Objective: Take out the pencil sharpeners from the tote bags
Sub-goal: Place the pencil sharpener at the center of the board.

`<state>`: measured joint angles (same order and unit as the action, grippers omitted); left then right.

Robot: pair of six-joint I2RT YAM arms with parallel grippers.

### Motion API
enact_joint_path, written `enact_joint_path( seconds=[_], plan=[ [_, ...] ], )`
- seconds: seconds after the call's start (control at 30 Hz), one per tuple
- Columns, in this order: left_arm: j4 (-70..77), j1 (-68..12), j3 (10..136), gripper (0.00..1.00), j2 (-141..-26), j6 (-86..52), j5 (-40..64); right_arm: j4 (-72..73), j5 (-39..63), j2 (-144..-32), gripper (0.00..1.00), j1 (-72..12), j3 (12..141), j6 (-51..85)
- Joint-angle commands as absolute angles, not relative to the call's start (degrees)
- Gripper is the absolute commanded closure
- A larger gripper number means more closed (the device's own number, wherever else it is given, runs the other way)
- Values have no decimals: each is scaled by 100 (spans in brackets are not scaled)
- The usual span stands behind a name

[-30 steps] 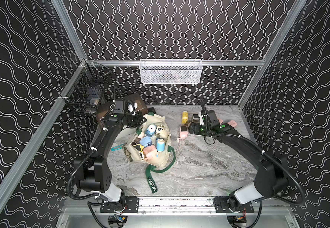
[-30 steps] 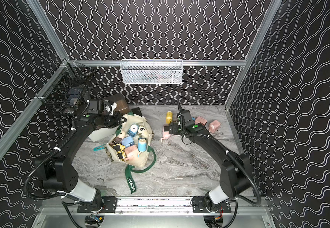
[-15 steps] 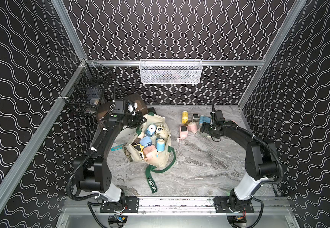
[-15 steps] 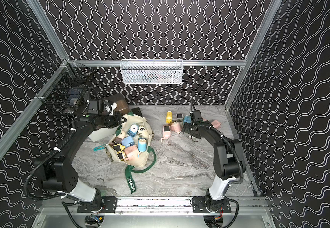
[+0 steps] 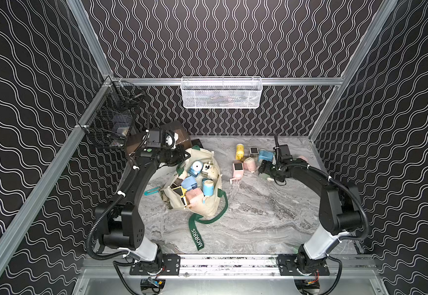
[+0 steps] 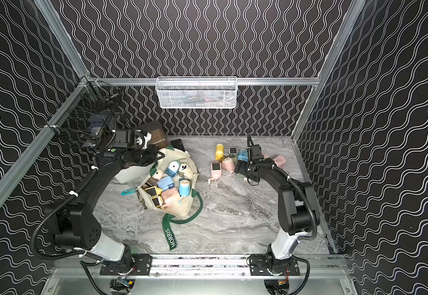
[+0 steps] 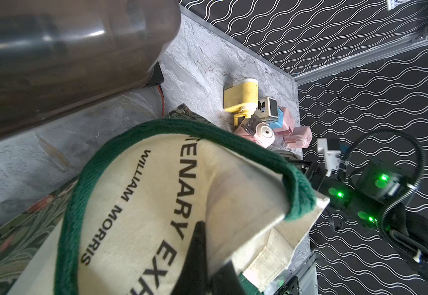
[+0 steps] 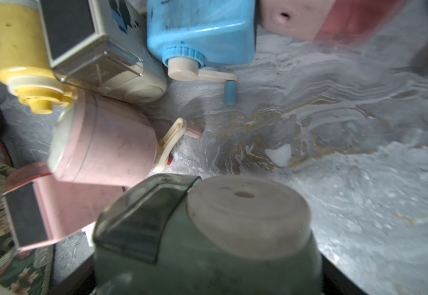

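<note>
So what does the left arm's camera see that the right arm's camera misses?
Only the left wrist view: the tote bag with its "WILLIAM MORRIS" lettering, its green strap, a brown lid and the right arm. Only the right wrist view: a green sharpener up close, and the blue sharpener's crank. Both: the yellow sharpener, the pink ones and the grey marbled table.

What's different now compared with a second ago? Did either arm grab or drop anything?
The right arm moved down toward the table, drawing the right gripper away from the tote bag; it still carries the green sharpener, nothing released. The left gripper stays clamped on the bag's rim; bag and loose sharpeners look unmoved.
</note>
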<state>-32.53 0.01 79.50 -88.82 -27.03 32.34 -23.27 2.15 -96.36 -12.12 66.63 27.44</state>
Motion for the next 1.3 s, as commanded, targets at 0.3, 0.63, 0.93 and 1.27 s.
enact_joint_path(
  seconds=[0.3, 0.63, 0.93, 1.27],
  plan=[
    [-3252, 0, 7972, 100, -8823, -2690, 3364, -1691, -812, -8300, 37, -1239, 6019, 2773],
    [-3182, 0, 7937, 100, -8781, -2751, 3479, -2273, -128, -8993, 36, -1639, 6386, 2363],
    [-3162, 0, 7910, 100, -8767, -2760, 3497, -2525, 0, -9801, 34, -2228, 6762, 2312],
    [-3182, 0, 7928, 100, -8798, -2751, 3463, -2437, -55, -10729, 33, -2382, 7169, 2368]
  ],
)
